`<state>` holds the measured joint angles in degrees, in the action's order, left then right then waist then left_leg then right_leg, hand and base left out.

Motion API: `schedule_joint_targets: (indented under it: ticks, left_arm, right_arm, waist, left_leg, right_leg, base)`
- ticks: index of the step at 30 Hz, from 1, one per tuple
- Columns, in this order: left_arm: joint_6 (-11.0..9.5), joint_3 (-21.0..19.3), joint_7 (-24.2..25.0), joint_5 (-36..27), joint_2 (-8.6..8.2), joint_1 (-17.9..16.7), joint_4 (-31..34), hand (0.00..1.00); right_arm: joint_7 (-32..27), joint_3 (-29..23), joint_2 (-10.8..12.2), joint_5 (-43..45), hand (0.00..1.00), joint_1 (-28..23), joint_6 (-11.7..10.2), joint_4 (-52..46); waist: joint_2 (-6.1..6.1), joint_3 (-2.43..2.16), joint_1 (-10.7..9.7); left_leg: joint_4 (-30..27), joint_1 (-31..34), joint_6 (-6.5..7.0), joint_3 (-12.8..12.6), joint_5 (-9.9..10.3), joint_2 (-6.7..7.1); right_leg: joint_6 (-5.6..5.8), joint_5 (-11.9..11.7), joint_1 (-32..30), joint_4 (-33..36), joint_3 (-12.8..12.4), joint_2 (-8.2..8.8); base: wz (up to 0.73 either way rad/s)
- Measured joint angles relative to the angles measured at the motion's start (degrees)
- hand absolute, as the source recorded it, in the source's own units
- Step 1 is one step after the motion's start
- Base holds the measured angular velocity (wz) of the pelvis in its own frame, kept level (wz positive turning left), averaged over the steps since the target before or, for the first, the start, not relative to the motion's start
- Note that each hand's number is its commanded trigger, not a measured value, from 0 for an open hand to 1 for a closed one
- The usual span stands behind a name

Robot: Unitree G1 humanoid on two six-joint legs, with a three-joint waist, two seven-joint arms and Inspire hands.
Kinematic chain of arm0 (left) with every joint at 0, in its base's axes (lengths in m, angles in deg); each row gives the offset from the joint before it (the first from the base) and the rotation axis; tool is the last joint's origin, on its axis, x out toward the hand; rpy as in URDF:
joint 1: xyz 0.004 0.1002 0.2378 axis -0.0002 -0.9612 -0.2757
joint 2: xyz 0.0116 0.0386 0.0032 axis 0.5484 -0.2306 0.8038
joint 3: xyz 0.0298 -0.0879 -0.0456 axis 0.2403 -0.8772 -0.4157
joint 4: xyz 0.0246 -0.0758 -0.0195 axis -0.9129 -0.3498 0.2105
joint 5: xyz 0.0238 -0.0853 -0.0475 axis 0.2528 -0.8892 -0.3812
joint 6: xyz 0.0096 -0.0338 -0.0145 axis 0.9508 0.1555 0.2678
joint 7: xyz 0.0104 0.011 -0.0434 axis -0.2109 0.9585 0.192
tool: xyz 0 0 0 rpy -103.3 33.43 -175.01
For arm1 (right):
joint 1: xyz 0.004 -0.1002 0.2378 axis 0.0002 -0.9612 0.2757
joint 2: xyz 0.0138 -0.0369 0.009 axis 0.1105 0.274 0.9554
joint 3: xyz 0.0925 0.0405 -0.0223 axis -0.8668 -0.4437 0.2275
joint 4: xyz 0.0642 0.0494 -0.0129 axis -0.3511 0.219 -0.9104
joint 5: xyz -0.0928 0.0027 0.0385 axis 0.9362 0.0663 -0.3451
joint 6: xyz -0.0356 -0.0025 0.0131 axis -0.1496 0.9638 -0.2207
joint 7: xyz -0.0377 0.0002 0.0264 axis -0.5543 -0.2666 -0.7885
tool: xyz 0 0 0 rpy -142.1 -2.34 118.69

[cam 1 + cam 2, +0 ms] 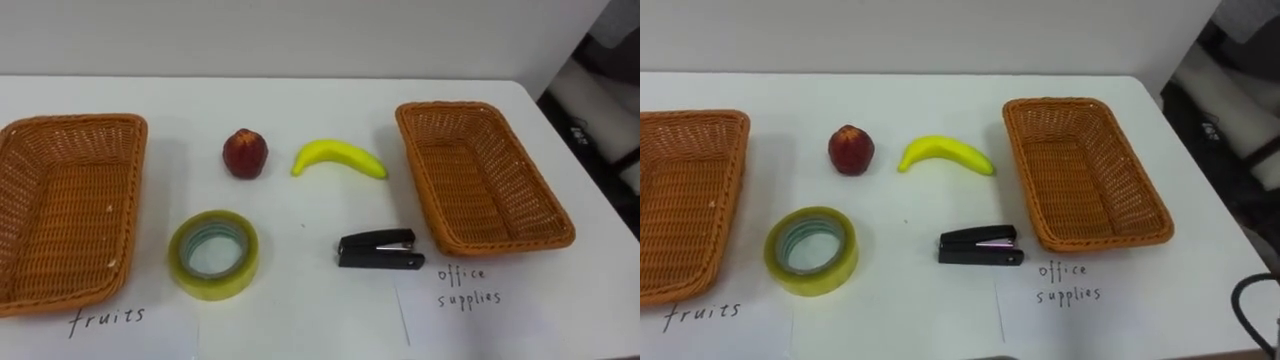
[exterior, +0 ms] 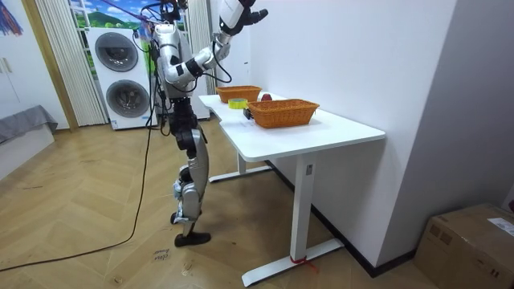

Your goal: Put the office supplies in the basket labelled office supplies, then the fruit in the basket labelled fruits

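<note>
The tape roll (image 1: 213, 254) and black stapler (image 1: 379, 249) lie nearest on the table (image 1: 300, 100). Behind them sit the red fruit (image 1: 245, 153) and banana (image 1: 338, 158), between the left basket (image 1: 20, 135) and right basket (image 1: 470, 106). The right hand (image 2: 254, 14) is up high, well away, and open.

Silver-grey body, black joints, white forearm shell
</note>
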<state>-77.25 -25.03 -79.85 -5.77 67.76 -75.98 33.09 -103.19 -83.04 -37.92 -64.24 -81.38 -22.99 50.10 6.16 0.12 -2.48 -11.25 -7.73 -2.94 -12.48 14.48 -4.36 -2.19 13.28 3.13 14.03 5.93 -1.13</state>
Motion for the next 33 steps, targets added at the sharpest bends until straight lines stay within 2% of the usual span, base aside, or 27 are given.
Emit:
schedule_joint_targets:
  ticks: [8, 12, 15, 19, 23, 27, 31, 33]
  left_arm:
    - [0.03, 0.22, 1.11, 0.78, 0.37, 0.51, 0.01, 0.0]
    - [-0.02, 0.75, 1.3, 1.32, 0.48, 0.7, 0.32, 0.0]
    - [-0.01, 0.77, 1.39, 1.33, 0.51, 0.83, 0.34, 0.0]
    - [-0.02, 1.51, 1.46, 1.34, 0.51, 1.51, 0.23, 0.0]
    - [-0.04, 1.83, 1.77, 2.7, 0.55, 2.3, 0.24, 0.0]
    - [-0.05, 1.87, 2.59, 3.16, 0.69, 2.89, 0.01, 0.0]
    - [-0.01, 2.49, 2.71, 3.53, 0.71, 3.02, -0.51, 0.0]
    - [0.04, 2.91, 2.92, 3.53, 1.06, 3.14, -0.51, 0.0]
  right_arm:
    - [4.63, 5.35, -0.65, 2.38, 0.0, 1.66, 0.02, -1.01]
    - [6.65, 6.41, -0.7, 4.71, 0.0, 3.12, -0.01, -1.01]
    - [7.12, 7.09, -0.71, 7.85, 0.0, 3.95, -0.49, -1.01]
    - [9.01, 10.03, -0.71, 11.45, 0.0, 3.98, -1.12, -1.1]
    - [12.23, 12.84, -0.72, 11.89, 0.0, 3.98, -1.06, -2.31]
    - [15.89, 14.95, -0.78, 13.85, 0.0, 4.05, -0.99, -2.3]
    - [18.36, 16.88, -0.78, 14.13, 0.0, 4.05, -0.98, -2.28]
    - [19.42, 17.41, -0.78, 15.07, 0.0, 4.06, -0.97, -2.09]
  waist:
    - [0.38, 0.37, 1.89]
    - [0.41, 0.36, 2.9]
    - [0.34, 0.33, 2.9]
    - [-0.65, 0.2, 3.16]
    - [-1.59, 0.59, 3.91]
    - [-1.36, 0.44, 4.54]
    - [-0.66, 0.03, 4.55]
    - [-0.45, 0.09, 4.65]
  left_leg:
    - [-0.16, 0.02, 0.05, 0.1, -0.03, 0.0]
    - [-0.17, 0.14, 0.05, 0.54, -0.03, 0.02]
    - [-0.21, 0.1, 0.05, 1.71, -0.03, 0.03]
    - [-0.26, -0.29, 0.04, 1.94, -0.03, -0.07]
    - [0.09, -0.6, 0.04, 1.94, -0.04, -0.03]
    - [0.18, -0.63, 0.03, 1.95, -0.04, -0.09]
    - [0.18, -0.62, 0.03, 2.38, -0.04, -0.05]
    - [0.19, -0.77, 0.03, 2.85, -0.04, -0.03]
  right_leg:
    - [-0.05, -0.03, -0.04, -0.29, 0.22, 0.02]
    - [-0.05, -0.05, 0.36, -0.4, 0.68, 0.07]
    - [-0.05, -0.06, 1.15, -0.91, 1.9, 0.13]
    - [-0.11, -0.12, 2.0, -1.42, 2.16, 0.06]
    - [-0.11, -0.12, 2.06, -1.4, 2.14, 0.06]
    - [-0.12, -0.12, 2.05, -1.4, 2.22, 0.0]
    - [-0.06, -0.25, 2.6, -1.52, 2.89, 0.09]
    - [-0.06, -0.27, 2.89, -1.62, 3.02, 0.1]
  base:
    - [0.0]
    - [0.07]
    - [0.18]
    - [0.06]
    - [-0.01]
    - [0.0]
    - [0.05]
    - [0.09]
